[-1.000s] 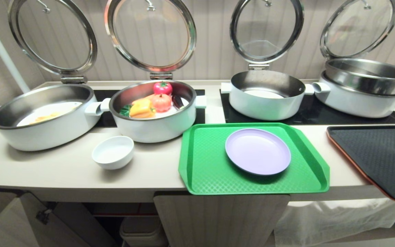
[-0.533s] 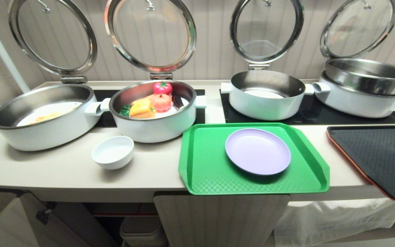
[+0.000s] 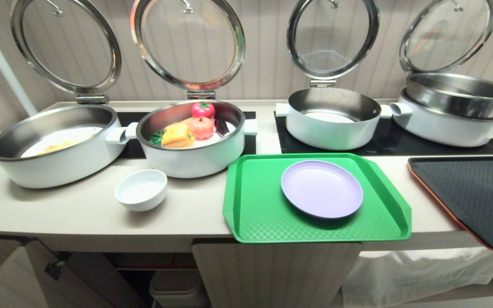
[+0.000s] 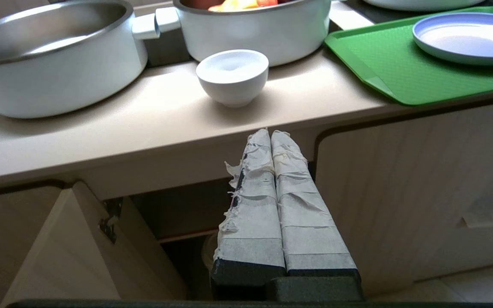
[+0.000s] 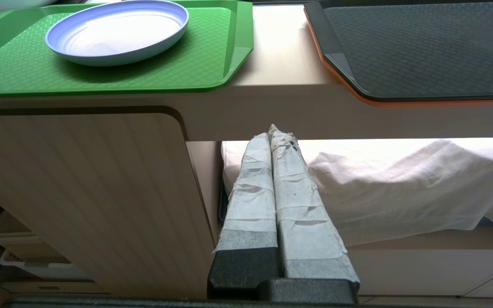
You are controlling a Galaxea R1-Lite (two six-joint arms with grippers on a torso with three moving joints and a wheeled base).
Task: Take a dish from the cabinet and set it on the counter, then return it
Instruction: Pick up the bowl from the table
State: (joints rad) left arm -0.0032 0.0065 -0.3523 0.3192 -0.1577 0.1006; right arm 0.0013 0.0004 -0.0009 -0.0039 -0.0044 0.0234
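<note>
One dish [image 3: 141,190] sits on the counter [image 3: 79,214], at 9 o'clock of the green tray [image 3: 250,214]. Both end effectors, left [image 4: 271,133] and right [image 5: 274,130], are pressed shut, empty, below the counter edge. If unopened, the dish may be shoved toward the pot [image 3: 191,158] at 1 o'clock.

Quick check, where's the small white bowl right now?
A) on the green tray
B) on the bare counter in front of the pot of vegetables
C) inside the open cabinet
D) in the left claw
B: the white bowl stands upright on the bare counter, just in front of the pot of vegetables, left of the green tray.
</note>
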